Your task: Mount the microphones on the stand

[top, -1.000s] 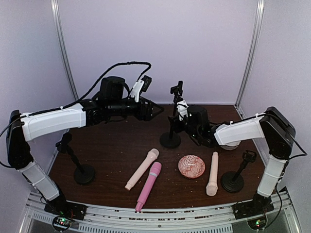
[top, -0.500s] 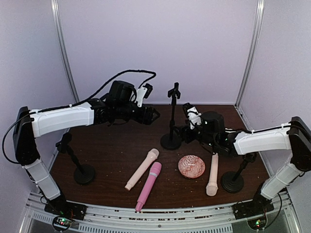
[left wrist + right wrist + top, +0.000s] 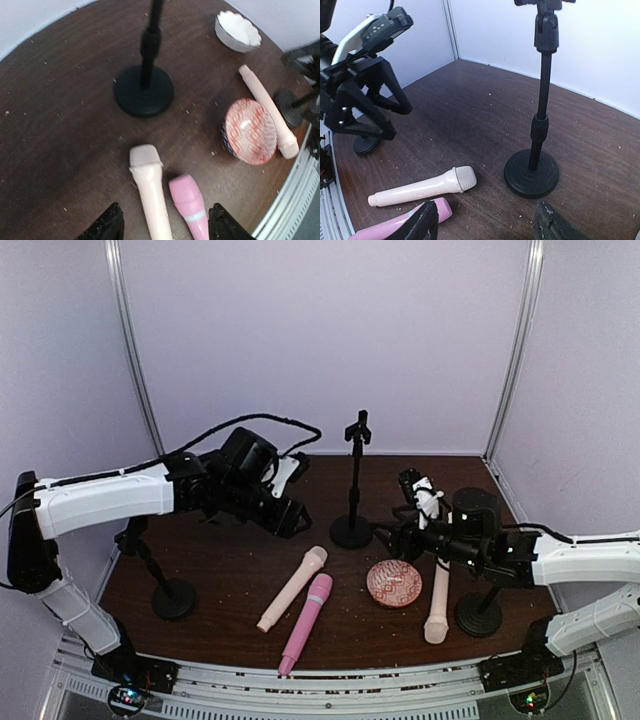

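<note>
Two microphones lie side by side mid-table: a cream one (image 3: 292,588) (image 3: 150,185) and a pink one (image 3: 306,622) (image 3: 190,205). Another cream microphone (image 3: 437,597) lies right of the pink dish. The centre stand (image 3: 352,530) (image 3: 531,172) is upright with nothing in its clip. My left gripper (image 3: 290,518) (image 3: 165,227) hangs open above the heads of the two microphones, touching neither. My right gripper (image 3: 395,537) (image 3: 485,227) is open and raised, just right of the centre stand's base, holding nothing.
A patterned pink dish (image 3: 393,583) (image 3: 250,131) sits between the microphones. Two more black stands are at the left (image 3: 172,598) and the right (image 3: 478,615) near the front. A white scalloped bowl (image 3: 237,31) is at the back right.
The left gripper swung down and nearer, from beside the centre stand's top to over the two microphones. The right arm drew back rightward and rose away from the stand.
</note>
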You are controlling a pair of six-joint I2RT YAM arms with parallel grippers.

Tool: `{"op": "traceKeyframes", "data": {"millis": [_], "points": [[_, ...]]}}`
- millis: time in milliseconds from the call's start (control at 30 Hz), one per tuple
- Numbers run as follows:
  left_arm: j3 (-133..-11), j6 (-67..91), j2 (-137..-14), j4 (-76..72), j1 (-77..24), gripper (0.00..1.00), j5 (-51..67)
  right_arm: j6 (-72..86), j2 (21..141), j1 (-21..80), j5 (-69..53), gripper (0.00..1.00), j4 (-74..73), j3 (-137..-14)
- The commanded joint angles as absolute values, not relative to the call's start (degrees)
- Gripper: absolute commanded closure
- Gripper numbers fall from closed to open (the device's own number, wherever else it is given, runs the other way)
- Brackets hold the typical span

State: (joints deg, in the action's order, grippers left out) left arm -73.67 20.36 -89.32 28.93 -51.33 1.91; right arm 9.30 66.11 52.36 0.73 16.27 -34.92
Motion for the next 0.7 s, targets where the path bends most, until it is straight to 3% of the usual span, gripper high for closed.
{"op": "traceKeyframes", "data": {"millis": [0,167,667], "points": [[-70.31,23.38,-87.66,39.09,-54.66,0.39,1.21,12.60,62.80,52.84,-2.02,0.35,14.48,-31.74],[-68.50,24.21,-90.49,41.06,-55.39,0.35,1.36,13.47,60.30,52.92,-3.21,0.35,14.02,-29.36],[-76.63,20.45,-103.44,47.79,-55.28,0.36,3.37,16.03,54.81,52.92,-4.49,0.35,16.69,-25.69]]}}
